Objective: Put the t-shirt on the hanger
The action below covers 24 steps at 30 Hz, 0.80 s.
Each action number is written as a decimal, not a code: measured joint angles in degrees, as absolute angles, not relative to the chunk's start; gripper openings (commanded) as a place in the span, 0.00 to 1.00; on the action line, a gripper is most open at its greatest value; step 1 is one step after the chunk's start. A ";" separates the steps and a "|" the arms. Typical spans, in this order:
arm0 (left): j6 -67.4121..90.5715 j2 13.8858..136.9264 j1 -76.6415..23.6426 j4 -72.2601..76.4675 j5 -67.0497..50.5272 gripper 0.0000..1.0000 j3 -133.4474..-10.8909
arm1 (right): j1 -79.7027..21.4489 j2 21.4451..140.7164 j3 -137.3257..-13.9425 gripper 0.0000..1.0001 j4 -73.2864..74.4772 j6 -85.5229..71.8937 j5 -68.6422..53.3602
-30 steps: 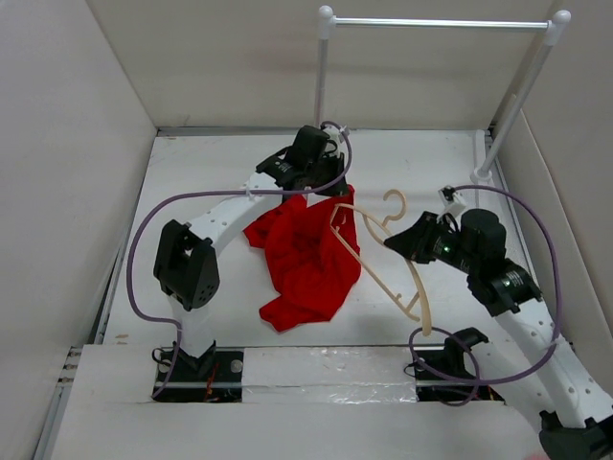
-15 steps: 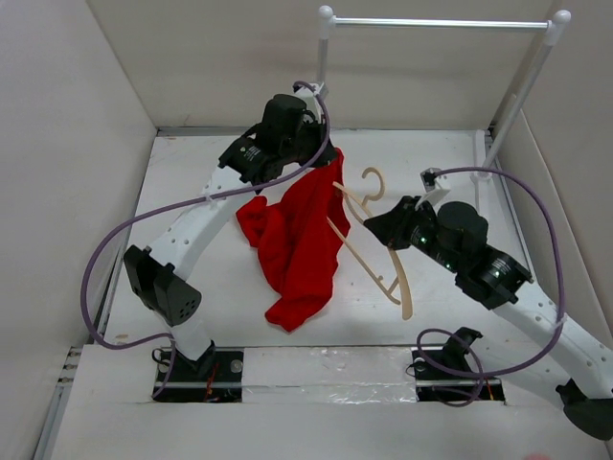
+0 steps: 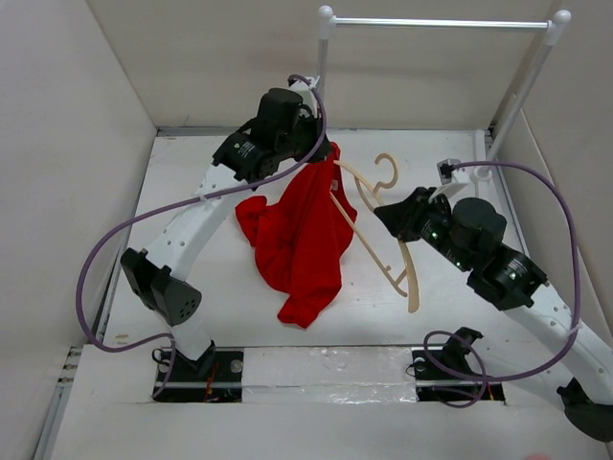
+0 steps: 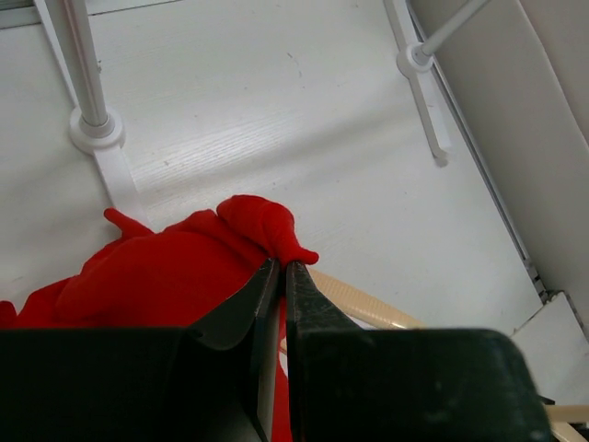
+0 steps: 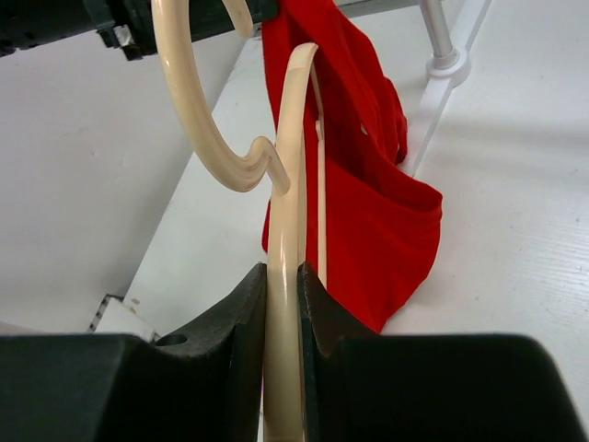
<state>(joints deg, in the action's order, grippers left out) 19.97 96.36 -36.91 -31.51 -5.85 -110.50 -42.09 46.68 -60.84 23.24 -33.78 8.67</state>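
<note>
The red t-shirt (image 3: pixel 302 240), its lower part still on the table, hangs from my left gripper (image 3: pixel 324 153), which is shut on a pinch of its cloth (image 4: pixel 267 226) at the top. My right gripper (image 3: pixel 395 217) is shut on the pale beige wooden hanger (image 3: pixel 383 259) near its hook (image 3: pixel 386 172) and holds it tilted in the air. The hanger's far arm lies against the shirt's right edge. In the right wrist view the hanger (image 5: pixel 285 276) runs between the fingers, with the shirt (image 5: pixel 368 193) behind it.
A white rail (image 3: pixel 436 22) on two posts stands at the back right, its bases on the table (image 3: pixel 211 287). White walls close in the left, back and right. Purple cables loop around both arms.
My left gripper has lifted the shirt higher. My right gripper has raised the hanger and shifted it toward the back, beside the shirt.
</note>
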 measured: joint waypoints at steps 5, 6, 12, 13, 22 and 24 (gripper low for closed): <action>21.10 96.29 -36.99 -31.44 -9.06 0.00 -110.83 | -42.09 51.24 -61.01 0.00 19.20 -31.66 9.72; 21.43 96.25 -37.08 -31.40 -9.69 0.00 -110.83 | -42.09 52.80 -61.08 0.00 17.72 -31.20 9.72; 23.05 94.83 -38.70 -31.22 -12.34 0.00 -110.83 | -42.09 60.47 -60.99 0.00 7.42 -28.36 9.78; 23.31 94.37 -38.92 -31.22 -12.67 0.00 -110.83 | -42.09 61.28 -60.88 0.00 5.10 -27.97 9.89; 26.92 87.79 -38.94 -31.51 -13.34 0.00 -110.87 | -43.20 68.51 -57.89 0.00 -17.76 -26.70 14.22; 27.62 86.61 -38.92 -31.66 -13.47 0.00 -110.85 | -43.75 70.76 -57.89 0.00 -22.11 -26.63 14.66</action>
